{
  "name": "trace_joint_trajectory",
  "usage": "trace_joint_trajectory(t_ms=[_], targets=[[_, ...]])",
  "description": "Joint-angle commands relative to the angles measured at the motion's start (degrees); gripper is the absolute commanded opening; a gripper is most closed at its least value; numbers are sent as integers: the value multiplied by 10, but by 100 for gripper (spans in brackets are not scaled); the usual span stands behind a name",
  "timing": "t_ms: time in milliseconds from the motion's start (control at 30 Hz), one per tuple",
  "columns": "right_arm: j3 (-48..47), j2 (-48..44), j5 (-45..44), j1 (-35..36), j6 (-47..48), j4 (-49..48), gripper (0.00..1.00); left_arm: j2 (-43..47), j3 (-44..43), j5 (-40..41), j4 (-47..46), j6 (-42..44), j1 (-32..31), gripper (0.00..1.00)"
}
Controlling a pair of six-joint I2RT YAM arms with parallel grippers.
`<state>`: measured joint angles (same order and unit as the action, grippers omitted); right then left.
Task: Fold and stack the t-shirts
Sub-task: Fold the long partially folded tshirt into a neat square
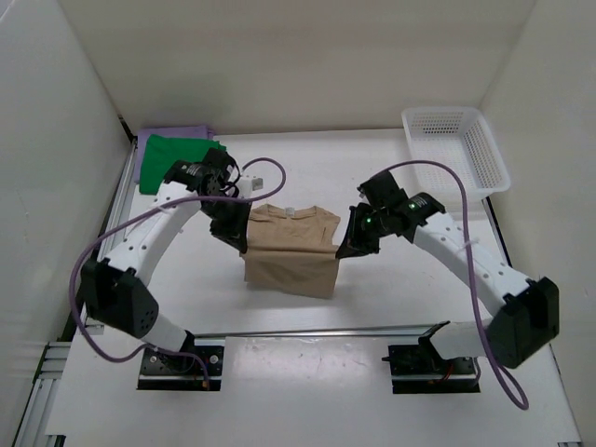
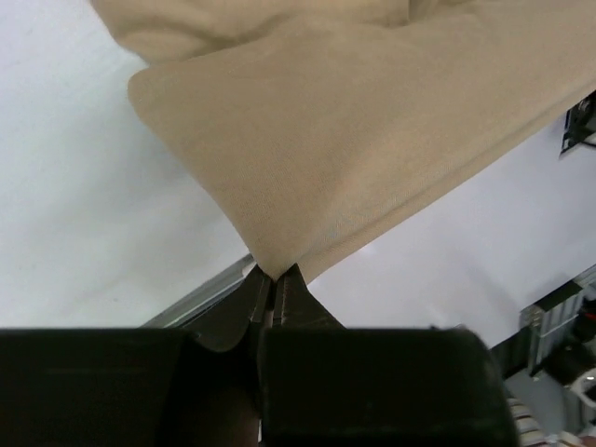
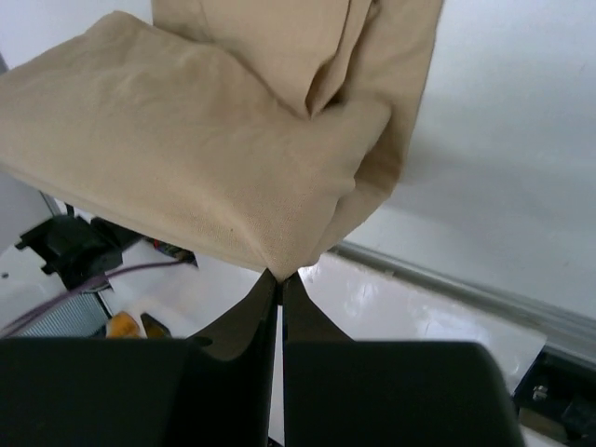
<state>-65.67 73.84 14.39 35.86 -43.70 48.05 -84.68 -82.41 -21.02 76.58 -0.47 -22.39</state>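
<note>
my table [image 1: 372,298]: white | far left corner: lavender t-shirt [image 1: 168,133] lying on it, green t-shirt [image 1: 182,154] on top | far right: white mesh basket [image 1: 489,158] | centre: tan t-shirt [image 1: 289,251], far part down

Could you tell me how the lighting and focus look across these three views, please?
Top external: evenly lit, sharp, no hard shadows around the tan t-shirt. Left wrist: cloth crisp, the left hand a near-black mass. Right wrist: the right hand equally dark, with glare on the table beneath the shirt.
</note>
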Motion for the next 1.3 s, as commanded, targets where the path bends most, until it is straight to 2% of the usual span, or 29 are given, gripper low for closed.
trace_joint_trajectory(t_ms=[0,100,367,567,867,1100,1200,1267], targets=[[-52,44,25,-41,74,20,0,-42,-33,-10,31,5,23,10],[-82,87,31,-61,87,20,0,-68,-48,-30,12,5,24,10],[-82,118,46,-80,81,0,0,-135,-79,-101,6,5,52,10],[-107,172,46,-102,76,-43,0,-188,-130,-113,-5,5,101,10],[-224,318,49,-113,71,-67,0,-261,-171,-119,-40,5,118,10],[-242,365,18,-132,36,-81,0,-317,-196,-112,-93,5,135,10],[-242,378,-7,-138,25,-96,0,-344,-222,-118,-128,5,140,17],[-242,383,-20,-145,11,-110,9,-362,-241,-124,-146,5,147,23]])
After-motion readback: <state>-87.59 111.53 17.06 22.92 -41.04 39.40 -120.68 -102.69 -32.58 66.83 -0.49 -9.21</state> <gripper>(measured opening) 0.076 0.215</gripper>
